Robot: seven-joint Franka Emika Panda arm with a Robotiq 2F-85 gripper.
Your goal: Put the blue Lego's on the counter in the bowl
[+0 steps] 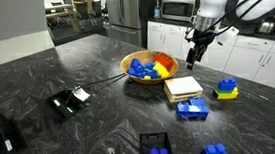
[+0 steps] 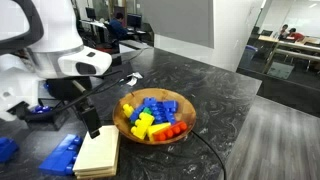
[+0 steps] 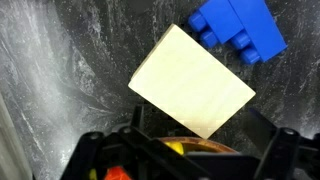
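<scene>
The wooden bowl (image 1: 129, 60) (image 2: 187, 105) stands on the dark counter (image 1: 86, 56) (image 2: 235, 85) and holds blue, yellow and red bricks. My gripper (image 1: 193, 54) (image 2: 90, 124) (image 3: 185, 165) is open and empty, above the counter near a flat tan block (image 1: 184, 86) (image 2: 97, 153) (image 3: 190, 80). A blue Lego (image 1: 191, 108) (image 2: 62, 153) (image 3: 238, 27) lies just in front of the tan block. Two more blue Legos (image 1: 156, 149) (image 1: 216, 152) lie at the counter's near edge. Another blue brick (image 1: 225, 83) sits on a green and a yellow brick. The bowl's rim (image 3: 200, 147) shows between my fingers.
A black device (image 1: 69, 101) with a cable lies on the counter left of the bowl. Another black object (image 1: 2, 139) sits at the far left. White cabinets (image 1: 262, 61) stand behind the counter. A blue piece (image 2: 5, 148) shows at the frame's edge.
</scene>
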